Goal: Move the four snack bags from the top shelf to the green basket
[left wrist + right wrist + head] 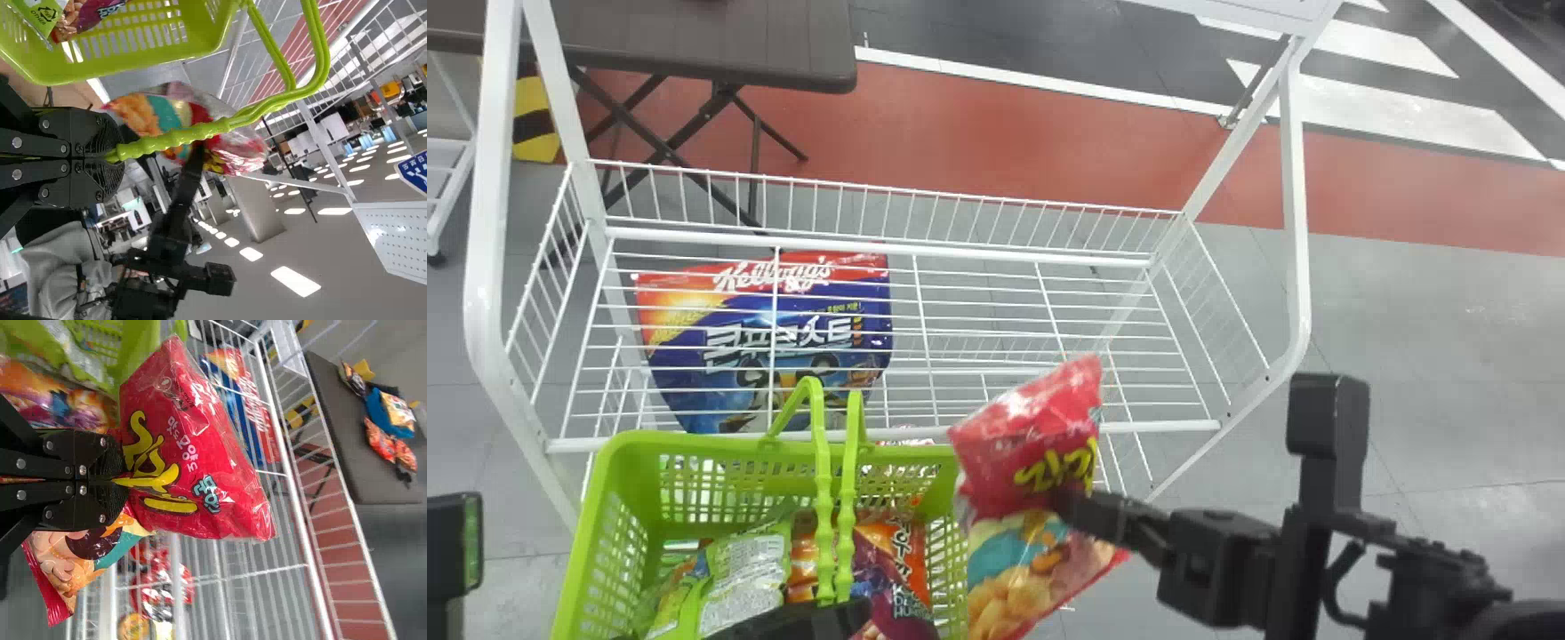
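1. Snack bags (738,578) are lying together in the green basket (720,444), at the left; green, white, orange and purple wrappers are showing. Exact count: cannot tell, as they are overlapping.
2. Dark table (783,40) is standing beyond the wire shelf, upper left in the head view; in the right wrist view several packets (399,415) are resting on it.
3. Blue and red cereal bag (800,342) is showing through the shelf wires, behind the basket.
4. Left gripper (845,612) is holding the basket handle (823,498); its fingers are closing narrowly round the ribbed green grip, as the left wrist view is confirming.
5. White wire shelf (889,247) is spanning the middle; under its wires, in the right wrist view, red and white packets (163,587) are showing.
6. Red snack bag (1032,436) is hanging in the right gripper, tilted, in front of the shelf. It is overlapping the basket's right side in the head view; whether it is touching the rim, cannot tell.
7. Right gripper (1062,505) is pinching this bag, its fingers sitting close together with the wrapper creasing between them.
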`<act>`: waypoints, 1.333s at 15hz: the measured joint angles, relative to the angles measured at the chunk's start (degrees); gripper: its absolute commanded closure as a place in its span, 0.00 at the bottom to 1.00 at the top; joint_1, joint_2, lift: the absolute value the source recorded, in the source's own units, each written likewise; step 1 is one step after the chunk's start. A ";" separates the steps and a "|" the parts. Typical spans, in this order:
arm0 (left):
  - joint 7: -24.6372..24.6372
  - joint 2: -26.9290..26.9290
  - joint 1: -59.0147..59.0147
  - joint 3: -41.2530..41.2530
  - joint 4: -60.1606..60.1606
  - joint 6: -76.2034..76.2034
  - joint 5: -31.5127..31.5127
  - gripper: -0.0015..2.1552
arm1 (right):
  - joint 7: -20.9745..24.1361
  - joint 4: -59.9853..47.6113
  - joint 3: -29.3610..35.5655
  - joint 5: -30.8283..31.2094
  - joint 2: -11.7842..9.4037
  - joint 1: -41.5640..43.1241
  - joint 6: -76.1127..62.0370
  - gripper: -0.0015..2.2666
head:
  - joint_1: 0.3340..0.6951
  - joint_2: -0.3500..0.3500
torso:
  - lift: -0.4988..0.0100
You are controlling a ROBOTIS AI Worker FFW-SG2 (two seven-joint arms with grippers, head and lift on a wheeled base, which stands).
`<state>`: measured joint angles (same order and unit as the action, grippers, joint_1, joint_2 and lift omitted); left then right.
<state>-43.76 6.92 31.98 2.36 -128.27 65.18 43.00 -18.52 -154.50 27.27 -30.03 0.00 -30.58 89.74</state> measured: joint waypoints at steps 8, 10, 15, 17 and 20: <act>-0.01 -0.77 1.05 -1.17 -2.08 0.00 -0.60 0.63 | -0.55 12.82 -5.31 -12.53 0.00 -5.73 -11.51 0.94 | 1.00 0.00 | 0.98; 0.10 -0.77 1.26 -1.41 -2.37 0.00 -0.70 0.63 | -0.55 12.30 -5.83 -14.36 0.00 -5.86 -11.54 0.94 | 1.00 0.00 | 0.98; 0.11 -0.67 1.40 -2.05 -2.53 0.00 -0.87 0.63 | -0.01 12.17 -7.69 -11.83 0.00 -5.98 -12.06 0.72 | 1.00 0.00 | 0.98; 0.08 -0.55 1.42 -2.09 -2.59 0.01 -0.82 0.63 | 0.39 12.34 -8.04 -6.26 0.00 -5.73 -12.95 0.16 | 1.00 0.00 | 0.98; 0.14 -0.44 1.37 -2.09 -2.59 0.07 -0.75 0.63 | 0.43 12.09 -6.81 -2.35 0.00 -5.04 -12.71 0.00 | 1.00 0.00 | 0.98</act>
<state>-43.62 6.48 33.35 0.27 -130.87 65.25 42.24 -18.09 -142.42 20.46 -32.39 0.00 -35.61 77.03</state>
